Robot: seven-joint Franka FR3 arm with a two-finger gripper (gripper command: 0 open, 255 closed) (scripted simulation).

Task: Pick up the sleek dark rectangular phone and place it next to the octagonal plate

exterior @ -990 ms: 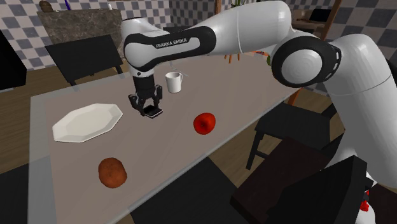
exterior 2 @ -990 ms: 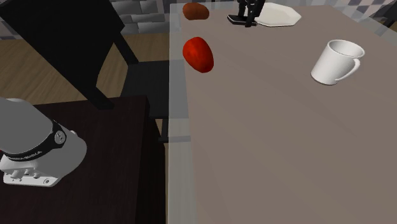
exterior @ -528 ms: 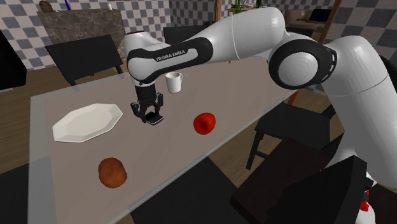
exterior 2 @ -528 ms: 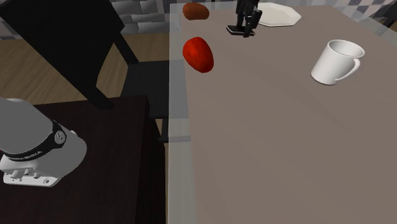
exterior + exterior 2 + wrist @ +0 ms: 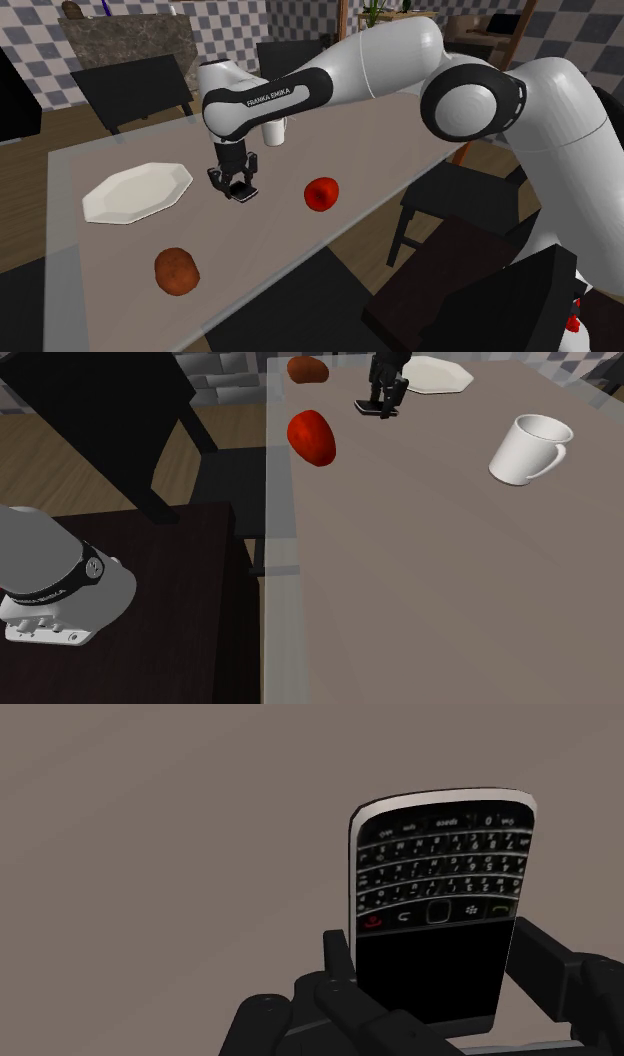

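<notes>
The phone [image 5: 440,894] is black with a keypad, a dark screen and a pale rim. My gripper [image 5: 435,979] is shut on it, one black finger on each long side. In the shoulder view the gripper [image 5: 237,183] hangs low over the table, the phone [image 5: 241,193] at its tips, a short way right of the white octagonal plate [image 5: 137,192]. In the second exterior view the gripper [image 5: 384,397] and phone [image 5: 372,408] stand just in front of the plate [image 5: 437,376]. Whether the phone touches the table I cannot tell.
On the grey table [image 5: 260,230] lie a red apple [image 5: 321,193], a brown round thing [image 5: 177,271] near the front edge, and a white mug [image 5: 525,449] partly behind my arm. Dark chairs [image 5: 440,215] stand around the table.
My gripper, still holding the phone, has shifted slightly right and down in the shoulder view, a little farther from the plate's edge. Nothing else has moved.
</notes>
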